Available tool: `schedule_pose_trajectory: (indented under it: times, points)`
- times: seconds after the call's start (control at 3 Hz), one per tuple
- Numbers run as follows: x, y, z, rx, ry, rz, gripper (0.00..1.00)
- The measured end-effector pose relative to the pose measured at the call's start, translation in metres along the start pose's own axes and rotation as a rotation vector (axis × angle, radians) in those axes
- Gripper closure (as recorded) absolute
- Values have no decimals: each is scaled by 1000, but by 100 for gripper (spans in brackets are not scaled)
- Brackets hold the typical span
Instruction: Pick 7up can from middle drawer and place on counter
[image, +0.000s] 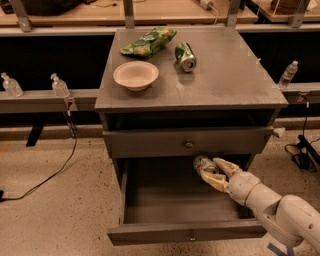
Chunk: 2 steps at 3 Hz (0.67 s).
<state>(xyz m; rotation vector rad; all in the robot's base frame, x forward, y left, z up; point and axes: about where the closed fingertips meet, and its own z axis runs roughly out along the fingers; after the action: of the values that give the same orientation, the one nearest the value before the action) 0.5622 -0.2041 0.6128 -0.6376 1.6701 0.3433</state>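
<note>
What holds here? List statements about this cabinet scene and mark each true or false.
1. The gripper is inside the open drawer, at the 7up can. True.
2. The bowl sits in the drawer. False: it stands on the counter.
3. A green can lies on its side on the counter. True.
4. The 7up can is already on the counter. False: it is in the drawer, near the back.

Tool (209, 169): smooth cream plastic, inside the matte grey middle drawer (170, 202), at the shiny metal 7up can (202, 162). Above the tool: matte scuffed grey table (225, 75), glossy metal green can (185, 56), crinkly shiny bag (148, 42), matte pale bowl (135, 75).
</note>
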Motion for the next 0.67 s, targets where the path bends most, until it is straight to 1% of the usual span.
schedule_pose_trajectory:
  times: [0.33, 0.67]
  points:
    - [-25, 6, -12, -5, -51, -48, 100]
    - [-62, -3, -23, 28, -98, -161, 100]
